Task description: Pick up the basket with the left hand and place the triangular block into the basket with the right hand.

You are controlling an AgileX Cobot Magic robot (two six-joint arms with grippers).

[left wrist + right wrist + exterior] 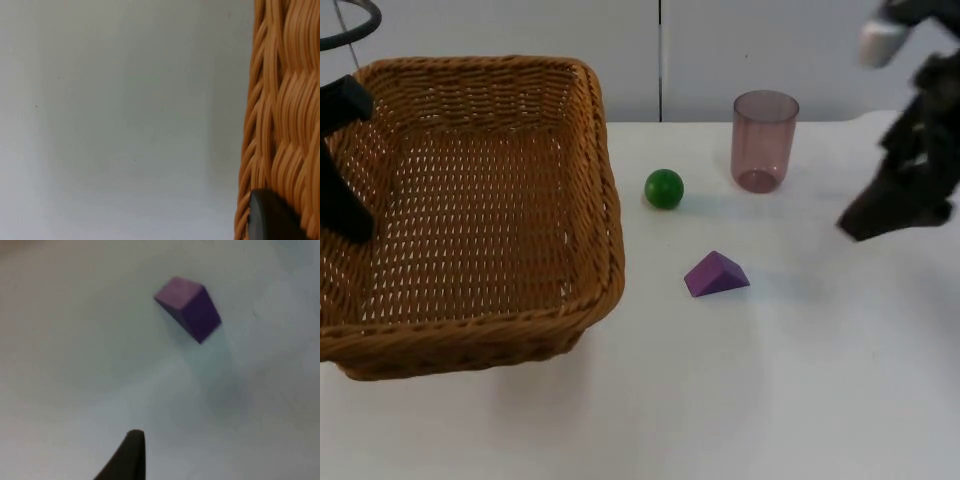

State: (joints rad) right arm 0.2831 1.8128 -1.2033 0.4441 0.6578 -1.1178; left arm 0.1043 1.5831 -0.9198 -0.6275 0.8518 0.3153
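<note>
Left gripper [340, 160] clamped on basket [470, 210] rim at tabletop's left edge, basket tilted up; right gripper [880, 215] near right edge, grip state unclear, well apart from purple block [716, 274] mid-tabletop; next: descend over block, grasp

Basket [470, 210] at desk [800, 400] left; ball [664, 188] just right of it, cup [764, 140] farther right near the wall; triangular block [716, 274] before both, apart from each.
</note>
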